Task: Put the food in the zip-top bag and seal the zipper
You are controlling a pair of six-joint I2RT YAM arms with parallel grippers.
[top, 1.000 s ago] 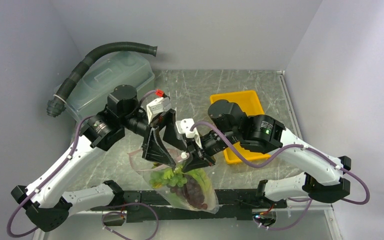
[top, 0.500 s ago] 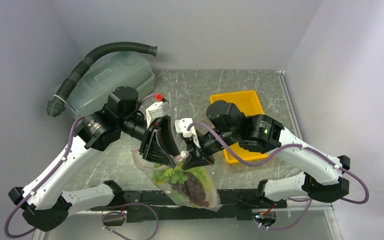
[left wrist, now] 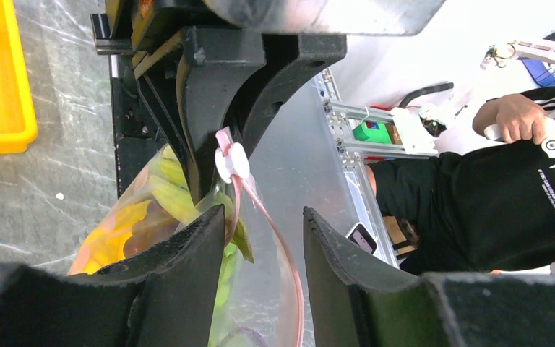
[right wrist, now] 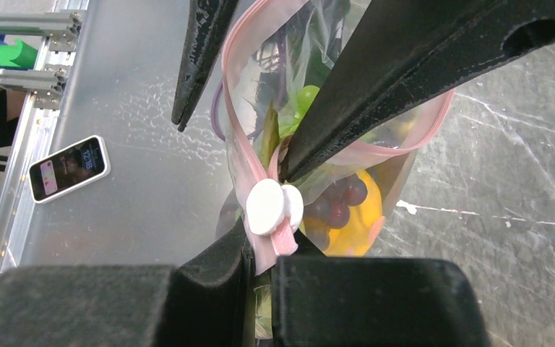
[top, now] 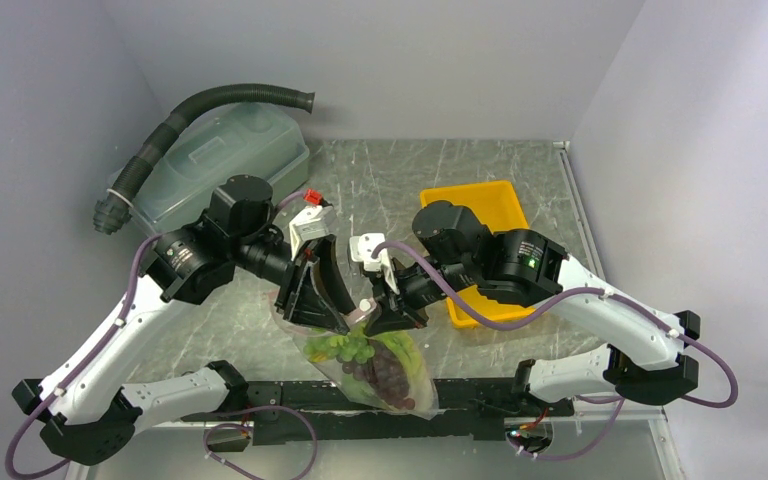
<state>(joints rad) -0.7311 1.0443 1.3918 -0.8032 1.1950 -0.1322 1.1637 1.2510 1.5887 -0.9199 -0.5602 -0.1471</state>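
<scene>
Walls (top: 360, 60) and table (top: 400, 170): pale lilac panels around a scratched grey top; we see no change here from a second ago.
zip-top bag (top: 380, 385): held up by its mouth between the two grippers, its lower part over the black rail (top: 480, 395) at the near edge; its mouth spreads less to the left than a second ago.
zipper (right wrist: 235, 144): pink strip, its white slider (right wrist: 271, 206) beside the right fingers.
food: grapes (top: 388, 378), leafy greens (top: 345, 348) and a yellow piece (right wrist: 365, 210) lie inside the bag.
right gripper (right wrist: 260, 249): pinched closed on the zipper, as before.
left gripper (left wrist: 263, 217): fingers apart, straddling the strip; we find them narrower than a second ago.
yellow tray (top: 470, 192): behind the right arm.
tub (top: 220, 150) and hose (top: 210, 100): far left corner.
</scene>
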